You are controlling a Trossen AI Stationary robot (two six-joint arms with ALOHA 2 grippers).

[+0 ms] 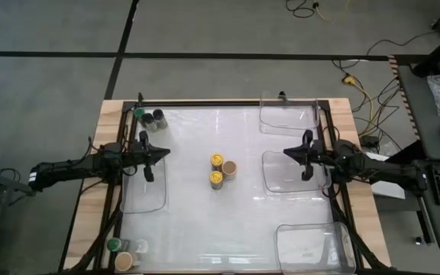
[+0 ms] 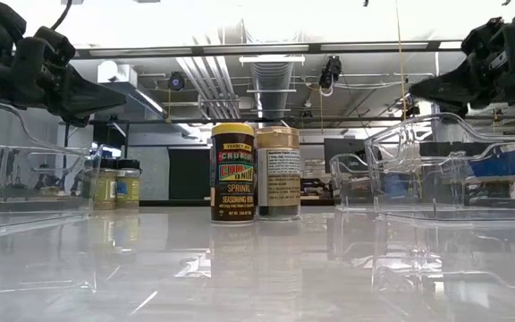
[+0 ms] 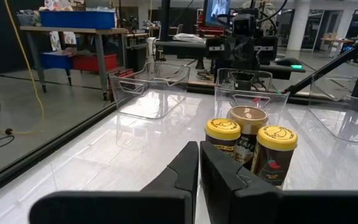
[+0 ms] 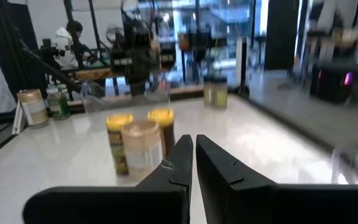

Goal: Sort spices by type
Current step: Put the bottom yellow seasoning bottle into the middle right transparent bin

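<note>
Spices sit in three groups on your table (image 1: 205,221). At the centre of the high view you have a tight cluster, its jars touching: two yellow-lid jars (image 1: 217,161) (image 1: 216,179) and a tan-lid jar (image 1: 229,168). In the low view only one yellow lid (image 2: 232,173) and the tan one (image 2: 277,173) show, side by side at mid-frame.

In the upper left of the high view you see a green-lid jar (image 1: 139,114) and two black-lid jars (image 1: 158,118) near the table's corner. In the lower left stand another green-lid jar (image 1: 114,245) and a second tan-lid jar (image 1: 124,261), close together.

Your left gripper (image 1: 150,163) hangs left of the central cluster, over the near edge of a clear bin (image 1: 145,200), well apart from every jar. Its wrist view shows the two fingers (image 3: 179,177) pressed together, pointing toward the cluster.

Your right gripper (image 1: 305,162) hangs right of the cluster, over the inner edge of the middle right bin (image 1: 285,174), equally clear of the jars. Its fingers (image 4: 180,165) are likewise together and hold nothing.

Two more bins lie on the right side, one at the upper right (image 1: 287,119) and one at the lower right (image 1: 312,248).
</note>
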